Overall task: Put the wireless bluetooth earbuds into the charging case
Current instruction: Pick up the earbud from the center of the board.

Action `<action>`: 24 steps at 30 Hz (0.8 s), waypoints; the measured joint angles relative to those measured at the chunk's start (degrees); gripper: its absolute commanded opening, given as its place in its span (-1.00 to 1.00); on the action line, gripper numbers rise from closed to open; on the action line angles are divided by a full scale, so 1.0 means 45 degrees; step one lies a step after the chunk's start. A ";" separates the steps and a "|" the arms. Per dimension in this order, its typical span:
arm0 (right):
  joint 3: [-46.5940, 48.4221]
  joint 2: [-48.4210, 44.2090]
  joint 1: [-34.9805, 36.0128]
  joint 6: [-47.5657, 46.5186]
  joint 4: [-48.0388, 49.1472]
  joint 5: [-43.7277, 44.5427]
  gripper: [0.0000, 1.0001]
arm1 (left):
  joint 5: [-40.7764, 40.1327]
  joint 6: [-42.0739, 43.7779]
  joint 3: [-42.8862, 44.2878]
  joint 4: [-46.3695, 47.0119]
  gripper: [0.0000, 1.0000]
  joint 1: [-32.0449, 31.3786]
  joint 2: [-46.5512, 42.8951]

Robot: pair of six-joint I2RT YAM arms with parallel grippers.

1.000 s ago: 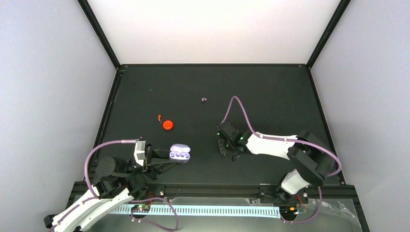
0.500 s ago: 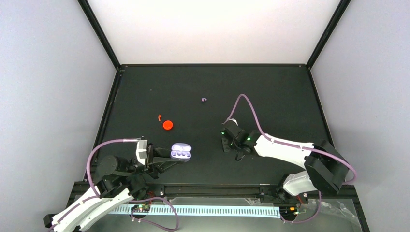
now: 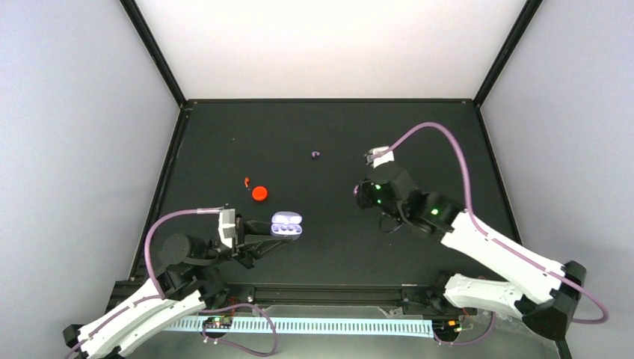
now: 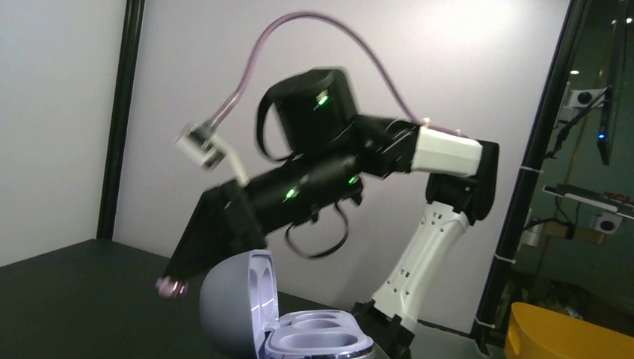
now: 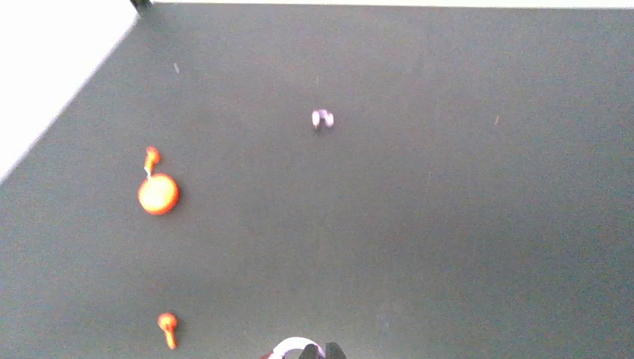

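Left gripper [image 3: 271,233] grasps the open lavender charging case [image 3: 286,224] near the front-left of the table [image 3: 419,134], while the raised right gripper [image 4: 176,278] pinches 1 lavender earbud [image 4: 170,286] and a 2nd lavender earbud [image 3: 315,155] lies farther back.

Apart from the red letters "TCL" at the right edge of the left wrist view, no text, label, brand, number or sign can be read in any view. The white tag [image 3: 382,157] on the purple cable [image 3: 431,124] is too small from above, and too blurred in the left wrist view, to show any print.
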 measured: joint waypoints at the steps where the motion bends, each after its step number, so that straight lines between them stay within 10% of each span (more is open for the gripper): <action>1: 0.0379 -0.0238 0.0000 -0.0194 -0.0199 0.0155 -0.98 | -0.0044 0.0102 0.0005 0.0248 -0.97 0.0000 0.0248; 24: 0.3449 -0.3089 0.0078 -0.3929 -0.1054 0.0855 -0.98 | -0.0311 0.1671 0.3026 0.6946 -0.97 0.0000 1.0049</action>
